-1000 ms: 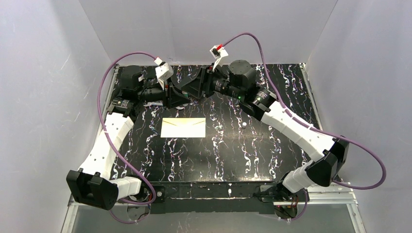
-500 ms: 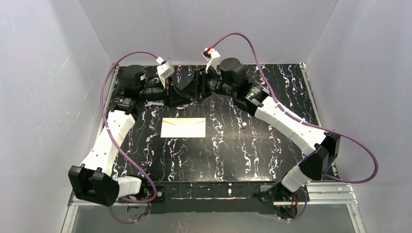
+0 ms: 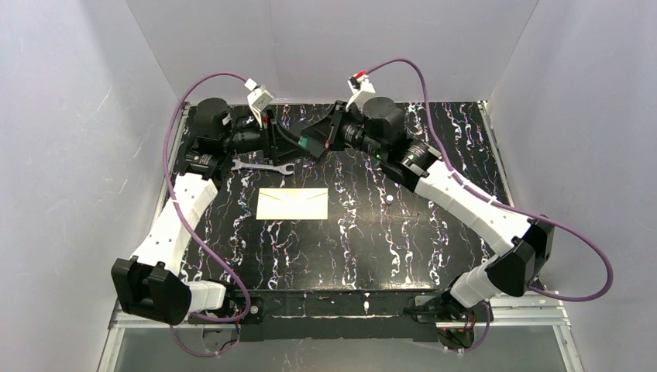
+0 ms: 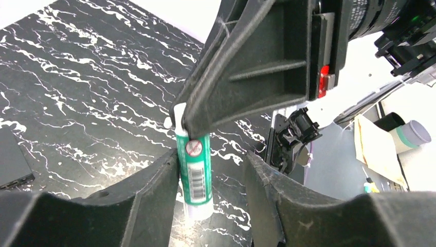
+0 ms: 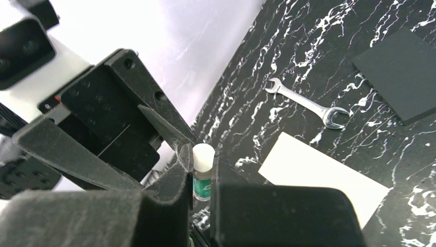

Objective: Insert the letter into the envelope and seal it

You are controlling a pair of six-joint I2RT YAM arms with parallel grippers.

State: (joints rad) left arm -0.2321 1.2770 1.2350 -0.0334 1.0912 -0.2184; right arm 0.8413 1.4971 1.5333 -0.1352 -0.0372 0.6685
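The cream envelope (image 3: 293, 204) lies flat in the middle of the table, flap side up; it also shows in the right wrist view (image 5: 321, 180). The letter is out of view. At the back, my right gripper (image 3: 315, 144) (image 5: 202, 191) is shut on a green glue stick (image 4: 195, 172) (image 5: 202, 177) with a white cap, held above the table. My left gripper (image 4: 211, 198) (image 3: 297, 147) stands open around the stick's lower end. One of its fingers (image 4: 154, 193) touches the stick and the other stands apart from it.
A steel wrench (image 3: 263, 166) (image 5: 306, 103) lies behind the envelope on the left. A black flat square (image 5: 403, 72) (image 4: 10, 164) rests on the table beyond it. White walls close in the back and both sides.
The right gripper has shut on the glue stick and the left gripper has opened off it. The left arm has drawn back, uncovering the wrench.
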